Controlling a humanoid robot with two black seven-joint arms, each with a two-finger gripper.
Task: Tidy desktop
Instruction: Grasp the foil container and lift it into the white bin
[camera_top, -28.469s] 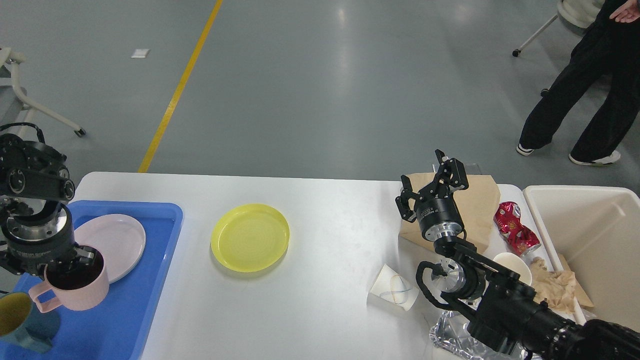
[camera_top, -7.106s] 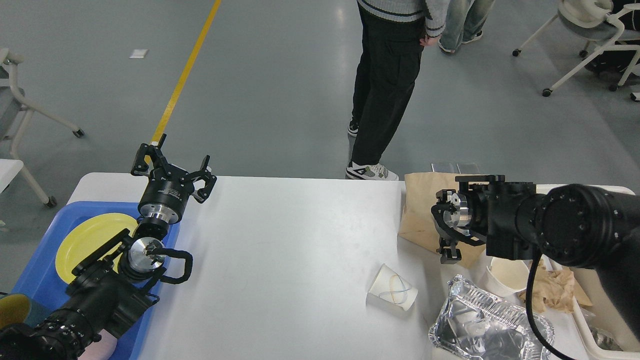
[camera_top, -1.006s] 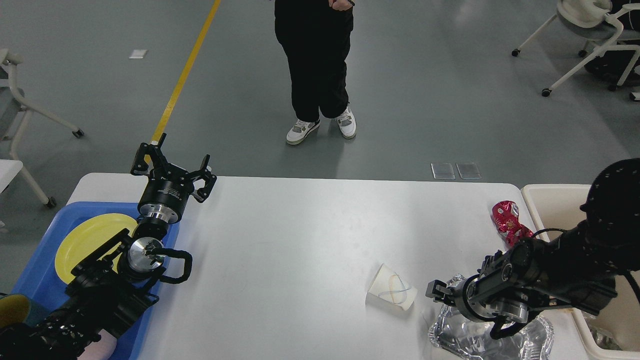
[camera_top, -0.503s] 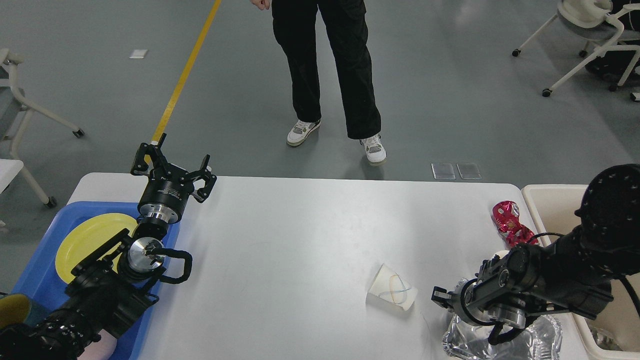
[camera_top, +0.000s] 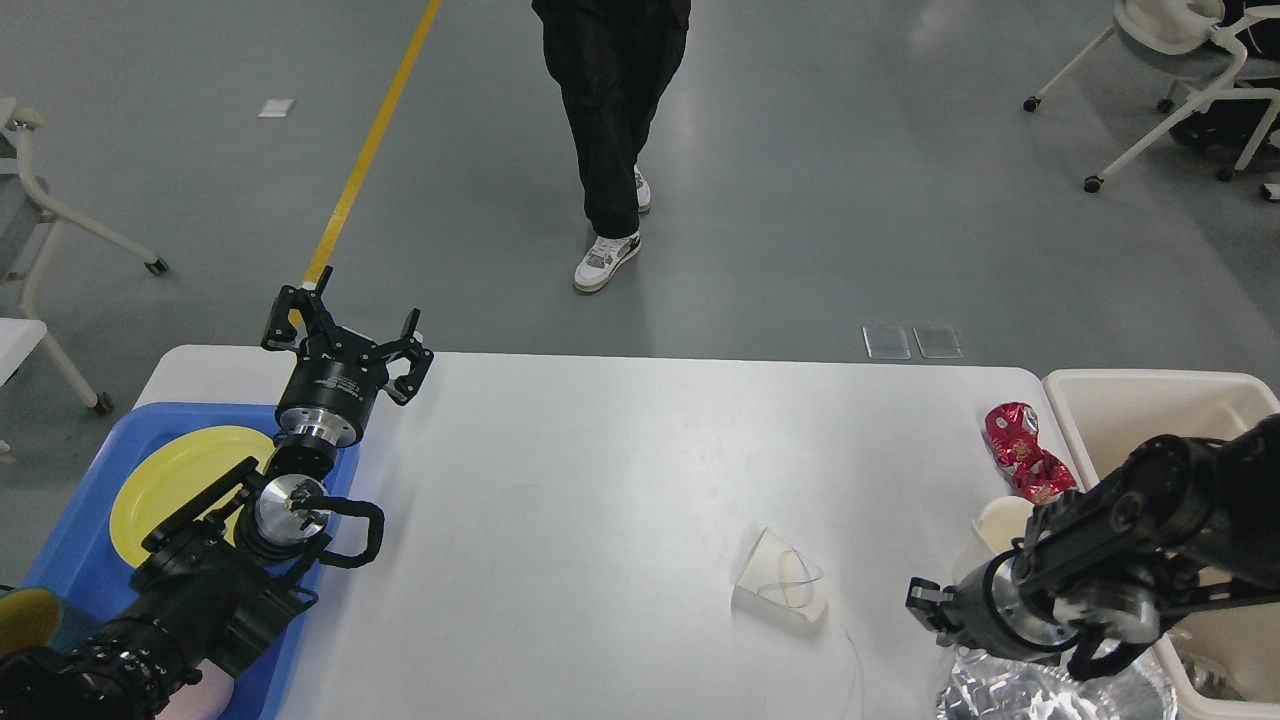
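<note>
Desktop (camera_top: 620, 500): white tabletop filling the lower frame, long axis left to right, far edge toward the grey floor. Left gripper (camera_top: 345, 325) raised over the far-left corner, fingers spread wide, holding nothing. Right gripper (camera_top: 925, 605) low at the near-right, seen end-on; cannot tell its opening. Foil tray (camera_top: 1040, 695) just beneath it. Flattened paper cup (camera_top: 785, 588) near centre-right. Blue tray (camera_top: 90, 520) holds a yellow plate (camera_top: 175, 480). Red wrapper (camera_top: 1025, 455) beside the cream bin (camera_top: 1150, 395).
</note>
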